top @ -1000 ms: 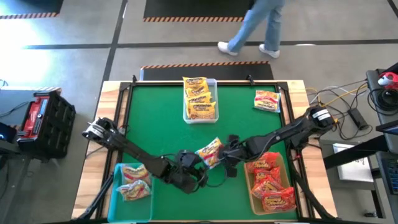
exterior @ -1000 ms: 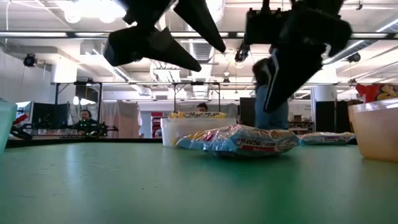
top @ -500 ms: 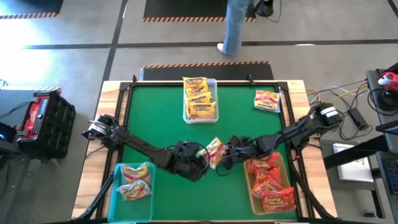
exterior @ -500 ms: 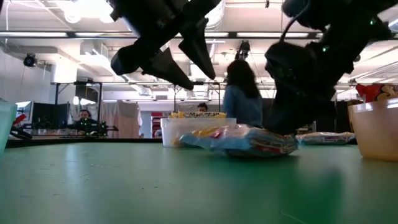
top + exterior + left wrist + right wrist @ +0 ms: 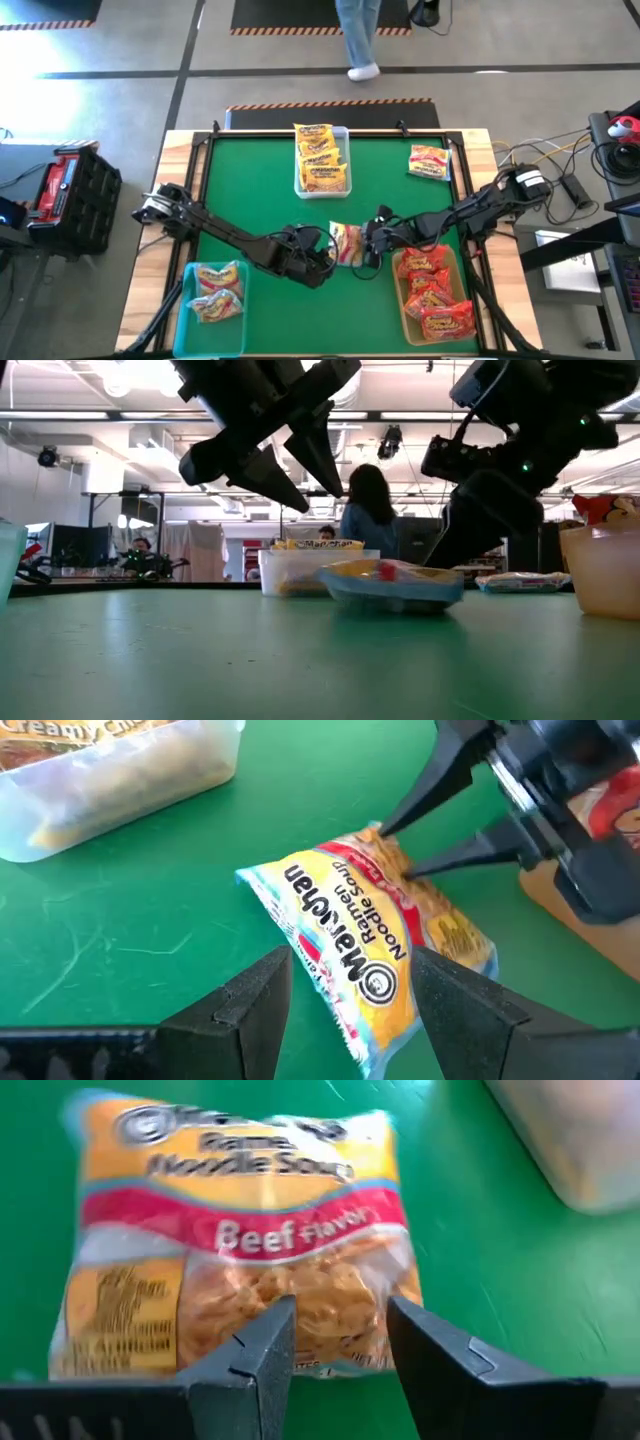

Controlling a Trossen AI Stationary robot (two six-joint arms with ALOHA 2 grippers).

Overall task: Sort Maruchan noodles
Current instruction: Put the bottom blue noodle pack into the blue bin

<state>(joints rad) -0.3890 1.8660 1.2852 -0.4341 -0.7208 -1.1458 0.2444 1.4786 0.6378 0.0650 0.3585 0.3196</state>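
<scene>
One Maruchan noodles packet, yellow with pale-blue edges and a red "Beef Flavor" band, lies flat on the green table at its middle. My left gripper hovers open above the packet's left end, clear of it in the low view. My right gripper is open at the packet's right end, slanting down. Other packets fill three bins, and one loose packet lies at the far right. My right gripper's two fingertips meet the packet's right end. They come from the table's right, slanting down, spread across that end with a gap between them. The packet lies on the table.
A clear bin of yellow packets stands at the far middle. A teal bin sits near left and an amber bin of red packets near right, close beside my right arm. A person walks beyond the far edge.
My right gripper has come down and toward the table's far side onto the packet. The packet has turned about on the table, from lying slantwise to lying roughly near-to-far. My left gripper has moved toward the packet and tipped slightly.
</scene>
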